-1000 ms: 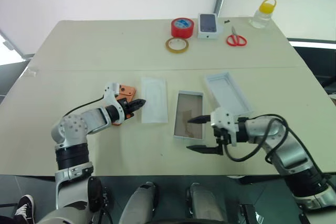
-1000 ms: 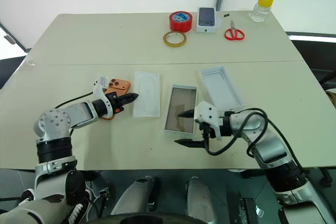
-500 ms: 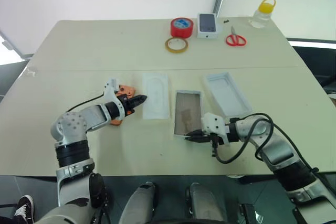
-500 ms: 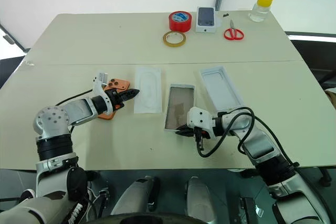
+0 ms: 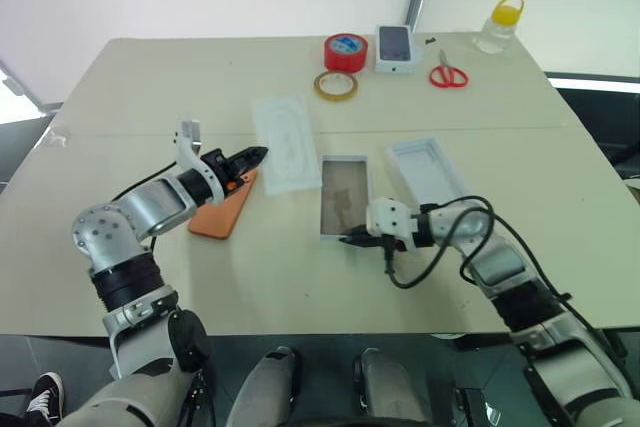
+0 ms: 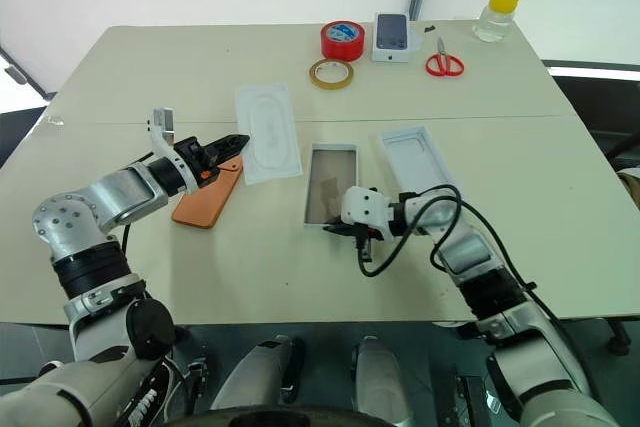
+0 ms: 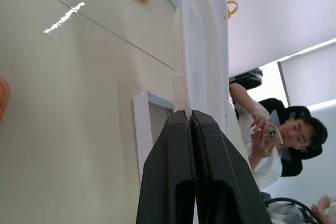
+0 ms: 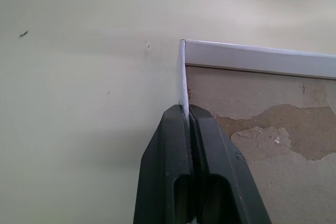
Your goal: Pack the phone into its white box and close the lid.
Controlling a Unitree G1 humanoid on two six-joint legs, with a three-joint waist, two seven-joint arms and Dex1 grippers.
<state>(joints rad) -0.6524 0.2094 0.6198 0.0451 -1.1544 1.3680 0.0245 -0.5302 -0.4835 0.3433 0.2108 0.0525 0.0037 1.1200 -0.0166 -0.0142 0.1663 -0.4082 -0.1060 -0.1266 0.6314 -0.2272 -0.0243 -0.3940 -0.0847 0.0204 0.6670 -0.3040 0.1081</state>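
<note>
We see left gripper point(image 5: 258, 154) fingers pinching white card point(image 5: 285, 144) edge; right gripper point(image 5: 350, 239) pinching white box point(image 5: 343, 196) wall; thin wall may slip; box skids near worktop centre.

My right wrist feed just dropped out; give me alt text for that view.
The right pincer is shut on the thin near wall of the white box, close to one corner. Past the fingers lies the box's brownish-grey floor, patchy and worn, with bare beige table alongside.
</note>
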